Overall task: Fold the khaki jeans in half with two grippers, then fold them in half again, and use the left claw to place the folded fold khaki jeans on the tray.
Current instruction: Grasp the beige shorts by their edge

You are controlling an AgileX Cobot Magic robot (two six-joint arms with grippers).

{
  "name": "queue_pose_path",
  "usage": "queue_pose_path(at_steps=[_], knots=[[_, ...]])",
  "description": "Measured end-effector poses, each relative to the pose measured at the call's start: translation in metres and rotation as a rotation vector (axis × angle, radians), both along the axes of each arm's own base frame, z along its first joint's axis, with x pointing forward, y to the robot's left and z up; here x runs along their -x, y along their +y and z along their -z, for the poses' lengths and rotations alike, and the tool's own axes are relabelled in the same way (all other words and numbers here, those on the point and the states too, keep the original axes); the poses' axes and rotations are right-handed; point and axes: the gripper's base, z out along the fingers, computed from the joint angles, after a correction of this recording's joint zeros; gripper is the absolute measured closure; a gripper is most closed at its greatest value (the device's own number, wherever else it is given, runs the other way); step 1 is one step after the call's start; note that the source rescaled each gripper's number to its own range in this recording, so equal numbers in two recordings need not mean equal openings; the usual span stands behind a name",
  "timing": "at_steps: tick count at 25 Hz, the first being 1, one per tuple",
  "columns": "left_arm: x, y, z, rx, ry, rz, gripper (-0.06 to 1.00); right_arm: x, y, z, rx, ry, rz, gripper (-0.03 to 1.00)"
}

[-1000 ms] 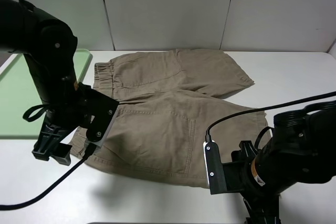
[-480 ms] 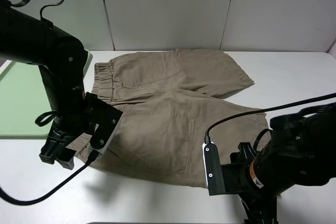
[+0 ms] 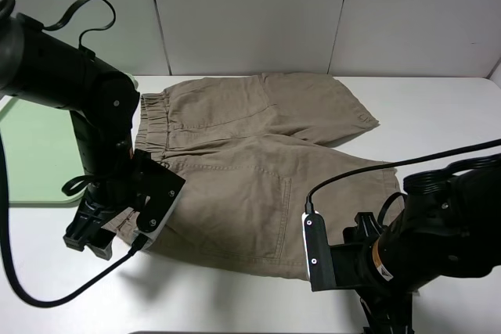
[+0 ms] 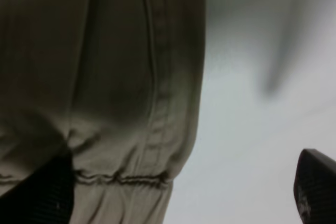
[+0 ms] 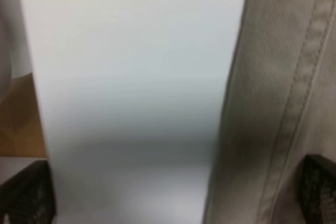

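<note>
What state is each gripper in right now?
Left gripper: open, astride the edge of the khaki jeans, holding nothing.
Right gripper: open, astride the khaki jeans edge, holding nothing.

Even bright light, blurred wrist views

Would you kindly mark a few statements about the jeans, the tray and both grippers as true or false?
1. The khaki jeans lie spread out on the white table, not yet folded in half. True.
2. The jeans rest inside the tray. False: they lie on the table beside it.
3. The left gripper is shut on fabric. False: its jaws stand apart, astride the jeans' edge.
4. The right gripper is open at the jeans' edge. True.
</note>
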Motion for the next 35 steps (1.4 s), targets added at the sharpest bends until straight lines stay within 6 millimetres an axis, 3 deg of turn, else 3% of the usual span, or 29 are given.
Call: queue_pose_path(at_steps=[10,35], knots=[[0.018,0.016,0.02,-0.026,-0.007,0.07,0.13,0.0,0.0,0.0,-0.001,-0.002,-0.005,-0.03],[0.019,0.017,0.021,-0.014,-0.026,0.081,0.14,-0.008,0.008,-0.012,-0.017,-0.028,0.002,-0.03]])
